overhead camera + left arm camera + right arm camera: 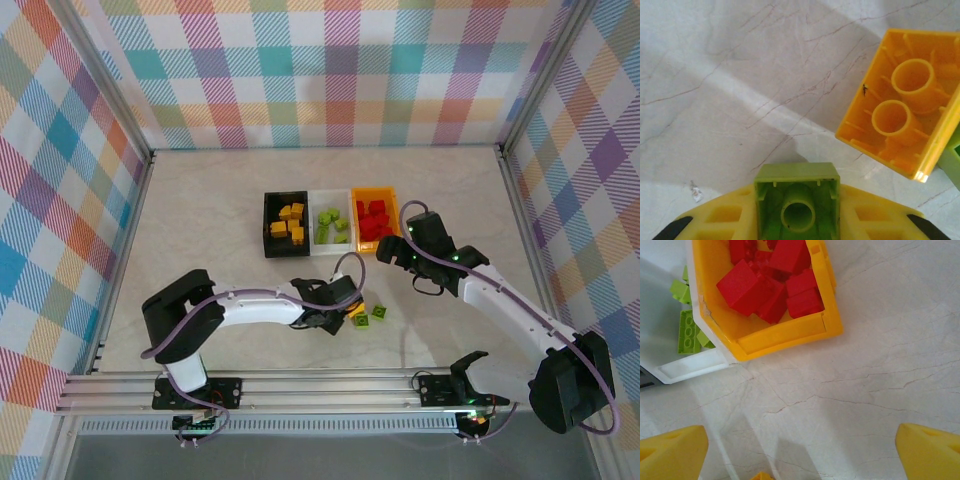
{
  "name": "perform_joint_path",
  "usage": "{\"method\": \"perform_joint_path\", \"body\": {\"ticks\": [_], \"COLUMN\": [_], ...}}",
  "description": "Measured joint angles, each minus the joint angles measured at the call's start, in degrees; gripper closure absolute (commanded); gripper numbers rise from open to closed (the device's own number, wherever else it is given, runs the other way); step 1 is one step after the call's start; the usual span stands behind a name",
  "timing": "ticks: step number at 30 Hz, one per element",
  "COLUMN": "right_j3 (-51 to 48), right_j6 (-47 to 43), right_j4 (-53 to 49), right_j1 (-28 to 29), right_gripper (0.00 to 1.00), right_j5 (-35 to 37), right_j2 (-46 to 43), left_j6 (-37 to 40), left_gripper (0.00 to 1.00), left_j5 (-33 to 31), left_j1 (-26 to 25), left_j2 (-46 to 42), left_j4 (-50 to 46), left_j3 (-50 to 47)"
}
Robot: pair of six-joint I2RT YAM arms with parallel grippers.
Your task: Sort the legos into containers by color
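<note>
My left gripper (797, 212) is shut on a small lime green lego (797, 192), its hollow underside facing the camera, just above the table. An upturned yellow-orange lego (902, 107) lies to its right, with another green lego (952, 155) at the frame edge. From above, the left gripper (343, 312) sits beside the loose yellow lego (357, 311) and green lego (380, 313). The black container (270, 225) holds yellow legos, the white container (317, 222) green ones, and the orange container (375, 193) red ones. My right gripper (397, 252) stands open in front of the orange container (790, 332), with nothing between its fingers (670, 452).
The three containers stand side by side at mid-table. The white container's corner (685, 365) touches the orange one in the right wrist view. Metal frame posts and plaid walls enclose the table. Bare marble surface lies left and right of the containers.
</note>
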Motion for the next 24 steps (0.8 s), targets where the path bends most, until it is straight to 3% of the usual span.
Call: {"method": "perform_joint_path", "body": {"ticks": [3, 8, 12, 17, 19, 24], "right_j3": [0.0, 0.0, 0.0, -0.6, -0.9, -1.1], "right_j6": [0.0, 0.0, 0.0, 0.0, 0.0, 0.0], "right_j4": [0.0, 0.0, 0.0, 0.0, 0.0, -0.1], "right_j1": [0.0, 0.0, 0.0, -0.1, -0.1, -0.1], "right_gripper": [0.04, 0.03, 0.03, 0.03, 0.03, 0.03], "right_j5": [0.0, 0.0, 0.1, 0.3, 0.4, 0.4], "right_j2": [0.0, -0.9, -1.1, -1.5, -1.7, -2.2], "left_j6": [-0.1, -0.2, -0.5, -0.7, -0.6, -0.4], "left_gripper": [0.72, 0.7, 0.71, 0.71, 0.66, 0.36], "left_j5": [-0.3, -0.8, 0.3, 1.6, 1.9, 2.4], "left_j1": [2.6, 11.2, 17.2, 21.9, 22.9, 23.9], "left_j2": [-4.0, -7.6, -2.8, 9.3, 13.9, 21.3], "left_j4": [-1.1, -2.5, -2.1, -2.5, -3.1, -6.8], "left_j3": [0.0, 6.6, 17.6, 30.6, 34.6, 42.1]}}
